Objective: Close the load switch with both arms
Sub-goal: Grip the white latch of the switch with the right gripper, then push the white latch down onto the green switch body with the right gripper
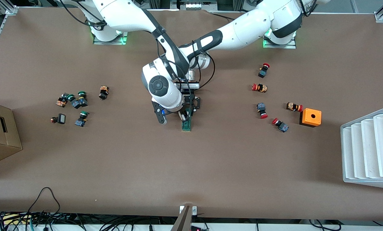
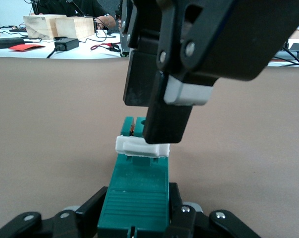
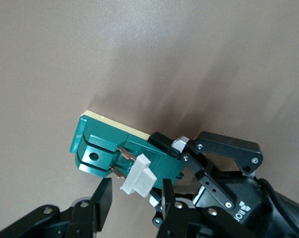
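The load switch [image 1: 186, 124] is a narrow dark-green block lying on the brown table near its middle. My left gripper [image 1: 191, 106] is shut on the end of the block that lies farther from the front camera. In the left wrist view my left gripper [image 2: 137, 215] clamps the green body [image 2: 139, 186] from both sides. The white lever [image 2: 142, 147] stands up across the block. My right gripper [image 1: 181, 116] is open right over the lever. In the right wrist view my right gripper [image 3: 135, 201] has one finger on each side of the lever [image 3: 138, 177].
Red-capped push buttons [image 1: 259, 87] and an orange box [image 1: 310, 117] lie toward the left arm's end. Green-capped buttons [image 1: 80, 102] and a cardboard box [image 1: 0, 133] lie toward the right arm's end. A white ridged tray [image 1: 369, 149] stands near the orange box.
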Controlling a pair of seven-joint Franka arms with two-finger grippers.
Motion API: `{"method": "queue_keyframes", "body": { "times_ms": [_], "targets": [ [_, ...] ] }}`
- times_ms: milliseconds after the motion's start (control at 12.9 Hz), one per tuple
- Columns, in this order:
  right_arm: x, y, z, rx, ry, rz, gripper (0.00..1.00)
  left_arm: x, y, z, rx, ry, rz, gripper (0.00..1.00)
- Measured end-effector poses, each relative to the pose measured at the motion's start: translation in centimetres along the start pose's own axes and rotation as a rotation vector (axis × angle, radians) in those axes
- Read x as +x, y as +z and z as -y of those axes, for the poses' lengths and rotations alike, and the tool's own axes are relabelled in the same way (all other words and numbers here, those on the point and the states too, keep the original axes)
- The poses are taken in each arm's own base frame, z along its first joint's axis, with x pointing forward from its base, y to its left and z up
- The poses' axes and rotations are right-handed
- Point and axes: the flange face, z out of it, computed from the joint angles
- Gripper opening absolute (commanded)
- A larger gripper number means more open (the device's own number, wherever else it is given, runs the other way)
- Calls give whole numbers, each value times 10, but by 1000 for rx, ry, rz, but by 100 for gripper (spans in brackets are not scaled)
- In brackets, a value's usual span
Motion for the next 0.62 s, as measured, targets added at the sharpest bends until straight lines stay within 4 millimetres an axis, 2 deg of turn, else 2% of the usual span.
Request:
{"method": "queue_keyframes", "body": {
  "times_ms": [618],
  "targets": [
    [1, 17, -7, 23, -3, -6, 46, -1, 0, 0, 0, 1, -3, 23]
  ]
}}
